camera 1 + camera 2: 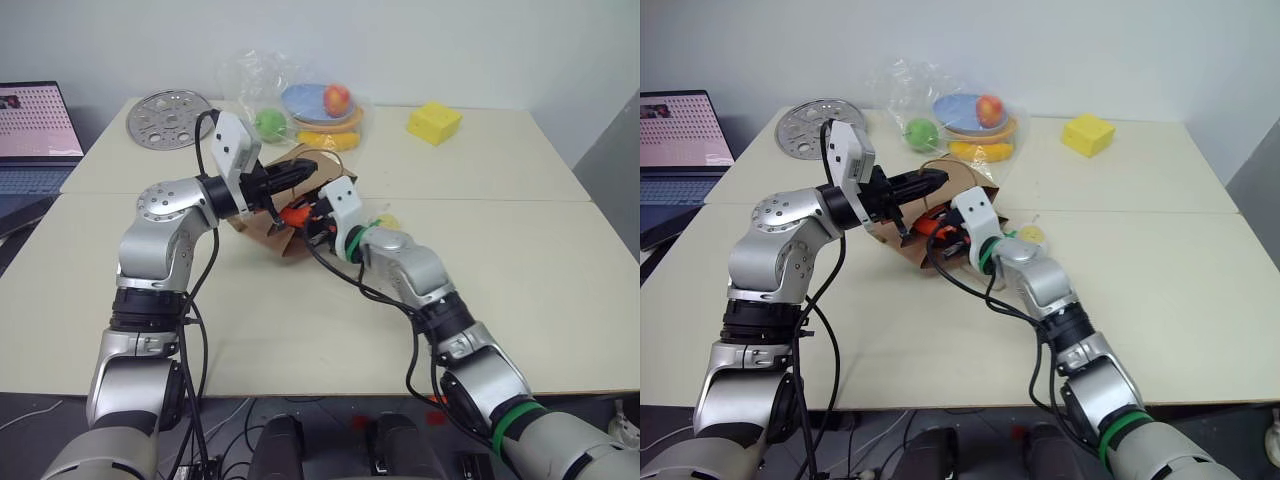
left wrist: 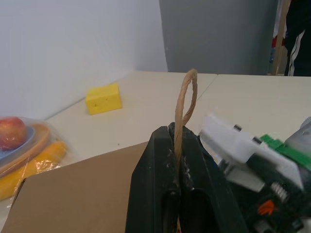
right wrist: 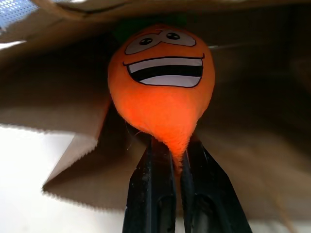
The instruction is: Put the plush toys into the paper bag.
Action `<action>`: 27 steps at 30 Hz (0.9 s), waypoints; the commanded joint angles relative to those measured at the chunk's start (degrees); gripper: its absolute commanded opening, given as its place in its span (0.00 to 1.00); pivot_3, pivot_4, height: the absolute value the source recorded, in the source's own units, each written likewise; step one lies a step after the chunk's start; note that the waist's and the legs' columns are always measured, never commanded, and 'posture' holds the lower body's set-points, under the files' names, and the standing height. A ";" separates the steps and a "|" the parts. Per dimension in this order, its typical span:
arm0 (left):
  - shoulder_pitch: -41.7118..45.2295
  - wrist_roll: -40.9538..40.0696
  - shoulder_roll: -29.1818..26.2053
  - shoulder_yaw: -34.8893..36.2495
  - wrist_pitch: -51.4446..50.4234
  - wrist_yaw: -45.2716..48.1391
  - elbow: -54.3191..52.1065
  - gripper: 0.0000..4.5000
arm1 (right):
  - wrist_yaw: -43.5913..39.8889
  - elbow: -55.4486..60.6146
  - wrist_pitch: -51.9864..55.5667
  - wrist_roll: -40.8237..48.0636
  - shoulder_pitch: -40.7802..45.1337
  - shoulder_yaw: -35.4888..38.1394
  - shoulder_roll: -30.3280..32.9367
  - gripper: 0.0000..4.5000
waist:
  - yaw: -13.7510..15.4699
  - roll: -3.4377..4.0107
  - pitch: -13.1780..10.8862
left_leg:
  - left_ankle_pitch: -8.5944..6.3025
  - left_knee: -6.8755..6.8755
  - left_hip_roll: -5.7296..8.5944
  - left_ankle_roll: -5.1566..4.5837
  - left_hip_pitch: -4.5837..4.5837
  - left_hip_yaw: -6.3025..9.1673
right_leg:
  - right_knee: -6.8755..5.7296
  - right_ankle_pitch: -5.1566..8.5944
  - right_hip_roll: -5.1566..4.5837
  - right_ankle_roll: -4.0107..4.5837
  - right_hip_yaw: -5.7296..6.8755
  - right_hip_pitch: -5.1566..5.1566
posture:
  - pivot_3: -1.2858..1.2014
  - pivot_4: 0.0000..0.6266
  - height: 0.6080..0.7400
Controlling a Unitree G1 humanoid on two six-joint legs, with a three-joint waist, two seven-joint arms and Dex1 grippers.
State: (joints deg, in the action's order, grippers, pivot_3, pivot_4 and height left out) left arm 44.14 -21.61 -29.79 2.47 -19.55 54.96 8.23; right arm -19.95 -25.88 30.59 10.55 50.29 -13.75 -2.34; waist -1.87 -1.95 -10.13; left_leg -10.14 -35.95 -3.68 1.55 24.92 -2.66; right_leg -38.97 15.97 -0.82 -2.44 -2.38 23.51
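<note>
The brown paper bag (image 1: 275,235) lies on its side mid-table with its mouth toward me. My left gripper (image 2: 176,141) is shut on the bag's twisted loop handle (image 2: 187,97) and holds that edge up. My right gripper (image 3: 177,165) is shut on the pointed tip of the orange carrot plush (image 3: 163,82), whose cartoon face is inside the bag's mouth. From the head, the carrot (image 1: 295,213) shows as an orange patch at the opening. The small white-yellow plush toy (image 1: 1032,234) lies on the table just right of the bag, beside my right forearm.
A clear plastic bag (image 1: 255,85) with plastic fruit and plates sits behind the paper bag. A yellow block (image 1: 434,122) is at the back right, a perforated metal disc (image 1: 170,118) at the back left, and a laptop (image 1: 35,130) off the table's left.
</note>
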 commanded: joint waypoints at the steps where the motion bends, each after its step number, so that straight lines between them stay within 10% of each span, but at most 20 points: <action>1: 0.55 -1.11 -0.46 0.03 -0.24 0.92 -3.02 0.00 | -0.24 -3.33 -5.90 -1.66 2.25 1.33 -1.00 0.06 | 0.09 0.00 0.00 | 0.00 0.00 0.01 0.00 0.01 0.00 | 0.00 0.00 -0.01 0.00 0.00 0.00 | 0.52 0.24 1.00; 14: 0.75 -0.37 -0.62 0.10 0.21 1.27 -1.72 0.00 | -4.66 15.99 -2.99 -0.34 -6.88 2.81 2.15 0.99 | 0.07 0.00 0.00 | -0.01 0.02 0.00 0.02 0.03 0.04 | -0.01 0.00 -0.02 0.00 0.02 0.01 | 0.52 0.24 1.00; 27: -0.14 -0.75 -1.13 0.24 -0.11 1.18 -2.31 0.00 | 6.58 42.31 6.26 -6.13 -30.08 8.06 12.95 0.99 | -0.22 -0.01 0.00 | 0.01 -0.03 0.00 0.02 -0.10 -0.03 | -0.01 0.00 -0.01 0.01 -0.13 -0.05 | 0.52 0.24 1.00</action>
State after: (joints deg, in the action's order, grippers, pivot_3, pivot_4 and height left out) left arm 43.04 -21.65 -30.41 2.10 -19.86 55.82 7.35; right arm -15.82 15.64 37.32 6.36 20.52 -6.56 10.23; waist -2.09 -1.96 -10.13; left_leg -10.13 -35.97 -3.68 1.56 24.80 -2.67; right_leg -39.00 15.96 -0.80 -2.43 -2.51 23.46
